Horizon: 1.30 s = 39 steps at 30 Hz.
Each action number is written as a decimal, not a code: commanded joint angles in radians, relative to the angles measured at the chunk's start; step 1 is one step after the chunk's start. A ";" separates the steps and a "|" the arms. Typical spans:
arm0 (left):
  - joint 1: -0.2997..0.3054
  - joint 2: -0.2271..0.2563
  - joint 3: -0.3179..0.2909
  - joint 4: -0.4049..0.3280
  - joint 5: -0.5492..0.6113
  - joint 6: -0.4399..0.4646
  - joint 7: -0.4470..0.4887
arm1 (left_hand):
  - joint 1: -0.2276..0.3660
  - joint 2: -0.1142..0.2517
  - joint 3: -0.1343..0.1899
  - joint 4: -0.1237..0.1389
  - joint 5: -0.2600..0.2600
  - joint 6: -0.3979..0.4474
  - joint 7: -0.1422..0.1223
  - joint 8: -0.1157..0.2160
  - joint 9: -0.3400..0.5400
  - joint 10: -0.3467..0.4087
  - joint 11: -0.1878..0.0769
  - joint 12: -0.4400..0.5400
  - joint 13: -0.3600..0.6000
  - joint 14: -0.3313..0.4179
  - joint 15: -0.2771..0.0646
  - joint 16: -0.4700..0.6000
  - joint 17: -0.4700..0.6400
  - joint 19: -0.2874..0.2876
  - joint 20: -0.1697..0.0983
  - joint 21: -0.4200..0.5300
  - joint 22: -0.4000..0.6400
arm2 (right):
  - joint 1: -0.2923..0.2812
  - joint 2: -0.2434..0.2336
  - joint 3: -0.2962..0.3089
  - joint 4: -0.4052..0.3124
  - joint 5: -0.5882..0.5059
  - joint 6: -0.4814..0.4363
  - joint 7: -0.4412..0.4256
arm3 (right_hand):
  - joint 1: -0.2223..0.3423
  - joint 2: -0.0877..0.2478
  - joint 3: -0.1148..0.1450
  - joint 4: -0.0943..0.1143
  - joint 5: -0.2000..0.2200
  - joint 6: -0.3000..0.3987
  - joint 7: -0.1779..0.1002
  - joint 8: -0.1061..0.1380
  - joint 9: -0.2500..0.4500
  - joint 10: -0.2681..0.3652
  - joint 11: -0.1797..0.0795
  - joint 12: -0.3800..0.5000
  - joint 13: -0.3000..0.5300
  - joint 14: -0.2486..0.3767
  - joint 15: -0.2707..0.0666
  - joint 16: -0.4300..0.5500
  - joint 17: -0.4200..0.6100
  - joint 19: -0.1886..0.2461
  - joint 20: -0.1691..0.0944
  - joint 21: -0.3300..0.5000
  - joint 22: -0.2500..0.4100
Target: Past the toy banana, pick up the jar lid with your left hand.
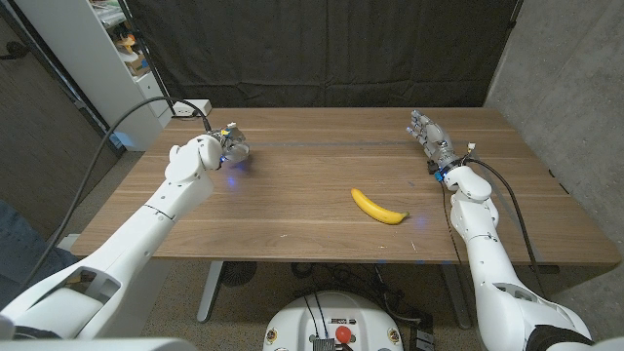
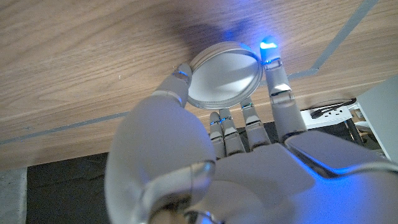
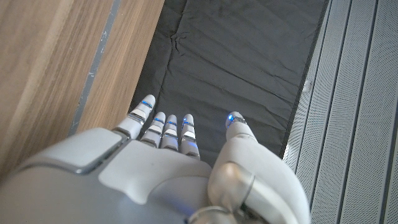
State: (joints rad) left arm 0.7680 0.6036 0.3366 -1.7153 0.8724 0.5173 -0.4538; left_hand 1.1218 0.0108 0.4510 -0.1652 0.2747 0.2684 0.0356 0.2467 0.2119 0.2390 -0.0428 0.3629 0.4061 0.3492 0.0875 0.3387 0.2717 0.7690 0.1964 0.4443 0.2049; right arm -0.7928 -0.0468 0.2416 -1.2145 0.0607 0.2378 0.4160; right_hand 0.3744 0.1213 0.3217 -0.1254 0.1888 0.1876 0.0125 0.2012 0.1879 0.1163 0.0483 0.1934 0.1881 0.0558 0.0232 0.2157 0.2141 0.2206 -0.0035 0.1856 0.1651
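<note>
The left hand (image 1: 226, 146) is on the jar lid (image 2: 225, 73) at the far left of the wooden table (image 1: 312, 210), well beyond the toy banana (image 1: 378, 207) and off to its left. In the left wrist view the lid sits on edge, pinched between the thumb on one side and the fingers (image 2: 278, 78) on the other, its pale inner face turned toward the palm. It is clear of the wood. The right hand (image 1: 429, 138) waits beyond the banana to its right, fingers straight and close together, holding nothing. A black curtain (image 1: 322, 49) hangs behind the table, and a power strip (image 1: 191, 107) lies at the table's far left corner, near the lid.
</note>
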 commanded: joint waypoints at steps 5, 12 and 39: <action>0.001 0.015 -0.022 -0.053 0.023 -0.009 -0.023 | 0.080 0.093 0.007 0.006 0.007 0.011 0.000 0.006 0.002 0.010 0.001 0.005 0.007 0.080 -0.067 0.036 0.133 -0.001 -0.007 0.006 -0.001 | 0.000 0.002 -0.003 -0.006 0.002 0.003 0.000 | -0.003 -0.009 0.003 0.002 0.004 0.014 0.002 0.001 0.006 0.009 0.001 0.009 0.006 0.012 -0.002 0.005 0.003 0.002 0.006 0.007 0.005; -0.014 0.018 -0.023 -0.066 0.039 -0.013 -0.037 | 0.080 0.094 0.008 0.006 0.009 0.011 -0.002 0.004 0.002 0.013 -0.002 0.006 0.009 0.082 -0.068 0.034 0.134 -0.002 -0.009 0.009 -0.001 | -0.001 0.003 -0.002 -0.011 0.004 -0.002 -0.004 | -0.004 -0.009 0.003 0.002 0.004 0.015 0.002 0.001 0.006 0.011 0.002 0.010 0.006 0.013 -0.003 0.005 0.003 0.003 0.006 0.007 0.005; -0.021 0.019 -0.052 -0.126 0.067 -0.033 -0.061 | 0.078 0.092 0.005 0.006 0.014 0.016 -0.002 0.003 0.003 0.016 0.001 0.006 0.017 0.088 -0.069 0.028 0.139 -0.011 -0.010 0.015 -0.002 | 0.014 0.008 -0.003 0.006 0.004 0.006 -0.010 | -0.004 -0.010 0.004 0.002 0.004 0.016 0.002 0.000 0.006 0.011 0.001 0.008 0.006 0.016 -0.002 0.004 0.003 0.005 0.008 0.007 0.005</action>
State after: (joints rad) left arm 0.7476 0.6194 0.2960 -1.8166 0.9270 0.4897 -0.5038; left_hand 1.1176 0.0150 0.4493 -0.1636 0.2842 0.2807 0.0338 0.2467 0.2115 0.2476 -0.0410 0.3618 0.4200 0.3542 0.0925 0.3387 0.2717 0.7596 0.1909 0.4524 0.1994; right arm -0.7852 -0.0443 0.2395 -1.2139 0.0636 0.2443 0.4084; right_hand 0.3703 0.1172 0.3217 -0.1254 0.1887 0.1983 0.0125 0.2012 0.1880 0.1215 0.0536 0.1934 0.1880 0.0610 0.0177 0.2157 0.2141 0.2205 -0.0036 0.1856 0.1651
